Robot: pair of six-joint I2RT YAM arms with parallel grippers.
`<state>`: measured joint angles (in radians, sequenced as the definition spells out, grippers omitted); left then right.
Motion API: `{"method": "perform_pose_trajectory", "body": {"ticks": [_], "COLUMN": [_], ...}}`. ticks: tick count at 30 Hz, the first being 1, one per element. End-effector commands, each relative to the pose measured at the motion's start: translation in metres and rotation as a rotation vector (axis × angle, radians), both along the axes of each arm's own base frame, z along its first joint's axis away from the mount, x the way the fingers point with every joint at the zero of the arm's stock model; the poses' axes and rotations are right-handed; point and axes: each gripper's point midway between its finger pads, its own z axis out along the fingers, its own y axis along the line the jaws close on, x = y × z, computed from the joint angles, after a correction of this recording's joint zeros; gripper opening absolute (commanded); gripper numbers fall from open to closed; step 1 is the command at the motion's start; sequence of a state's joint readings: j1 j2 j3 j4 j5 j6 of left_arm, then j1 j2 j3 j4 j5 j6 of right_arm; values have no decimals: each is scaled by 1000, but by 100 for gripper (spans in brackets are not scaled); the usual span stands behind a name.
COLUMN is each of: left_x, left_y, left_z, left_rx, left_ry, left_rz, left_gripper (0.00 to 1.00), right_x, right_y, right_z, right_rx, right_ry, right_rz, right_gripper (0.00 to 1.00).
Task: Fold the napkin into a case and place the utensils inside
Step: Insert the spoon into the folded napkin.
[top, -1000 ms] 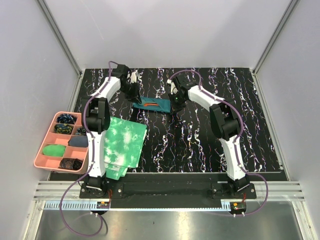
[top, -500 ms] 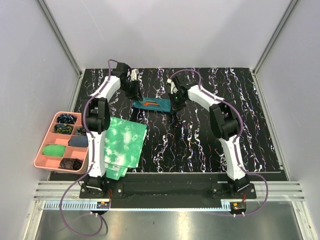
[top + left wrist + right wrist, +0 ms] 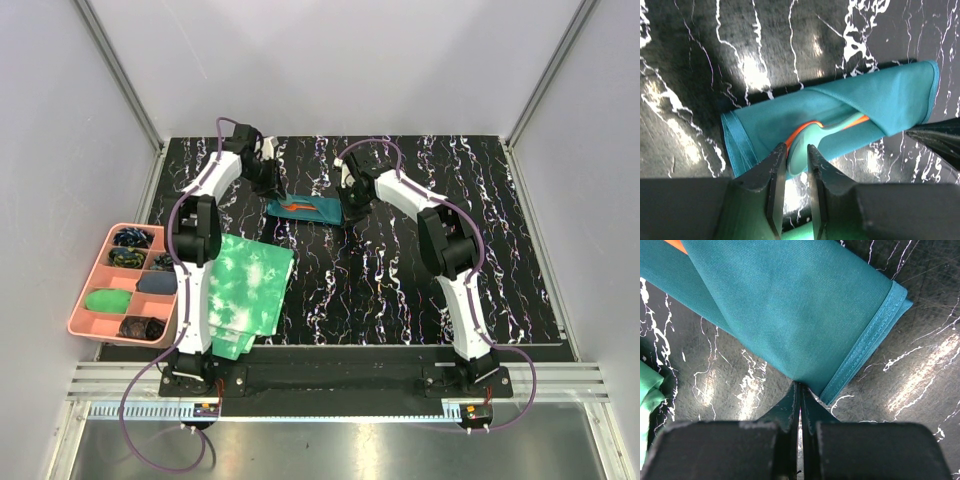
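Far across the table (image 3: pixel 400 290), top view: the case (image 3: pixel 308 208) lies long axis left-right, mouth facing left, between left gripper (image 3: pixel 272 187) and right gripper (image 3: pixel 346 208). Left wrist: fingers (image 3: pixel 774 172) slightly apart astride the spoon (image 3: pixel 799 149), orange stick (image 3: pixel 801 130) alongside; whether they grip it, I cannot tell. Push both deeper rightward. Right wrist: pincer pressed together at the case's edge.

black marbled table inside a pale booth

a glossy black tabletop (image 3: pixel 400 290) veined with white and purple fills the middle and carries soft white patches of glare. plain pale grey walls (image 3: pixel 340 60) rise behind it and on both sides, met by slanting silver aluminium posts (image 3: pixel 119 75). a ribbed silver rail (image 3: pixel 560 380) runs along the near edge, with a dull grey metal ledge (image 3: pixel 340 450) just in front of it.
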<state>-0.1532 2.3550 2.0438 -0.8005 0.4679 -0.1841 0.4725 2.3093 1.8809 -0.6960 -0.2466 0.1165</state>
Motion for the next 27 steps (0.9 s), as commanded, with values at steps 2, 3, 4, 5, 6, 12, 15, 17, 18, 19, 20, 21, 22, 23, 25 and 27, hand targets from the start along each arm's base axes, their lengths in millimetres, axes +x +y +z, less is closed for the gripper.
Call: {"method": "perform_pose_trajectory", "body": {"ticks": [2,3,4,5,6,12,15,17,18,19,20,21,22,23,25,27], "left_x": [19,20,21,21,22,27,29,29,30,30,31,30,31,32,33,34], "left_y": [-11,-12,-12,-13,-13,-17,-17,-16,-16,-15,-13,-12,-12,-10,-6,3], "left_z": [10,10,10,8,8,4,4,5,5,7,9,10,16,17,29,46], "left_rx": [-37,-34,-37,-39,-44,-58,-62,-57,-52,-48,-41,-37,-36,-26,-8,28], "left_ry": [-74,-77,-77,-75,-79,-90,-97,-100,-102,-108,-114,-115,-128,-135,-155,-198], "left_rz": [-17,-12,-9,-9,-7,-1,1,5,8,9,15,21,24,35,56,88], "left_gripper": [22,21,20,20,20,20,22,24,27,29,32,37,41,43,48,52], "right_x": [11,11,11,11,11,12,13,12,12,12,13,13,13,13,14,14], "right_y": [6,5,5,5,5,5,6,5,5,5,5,5,6,5,6,6], "right_z": [14,13,13,12,12,12,14,13,11,12,13,12,12,12,12,10], "right_rx": [3,1,1,-1,-2,-5,-2,-3,-5,-3,-4,-6,-5,-5,-5,-5], "right_ry": [-47,-45,-47,-45,-45,-47,-48,-48,-44,-46,-48,-48,-49,-47,-48,-44], "right_rz": [3,5,4,5,5,7,6,7,7,6,7,6,7,7,5,2], "right_gripper": [0,0,0,0,0,0,0,0,0,0,0,0,0,0,0,0]}}
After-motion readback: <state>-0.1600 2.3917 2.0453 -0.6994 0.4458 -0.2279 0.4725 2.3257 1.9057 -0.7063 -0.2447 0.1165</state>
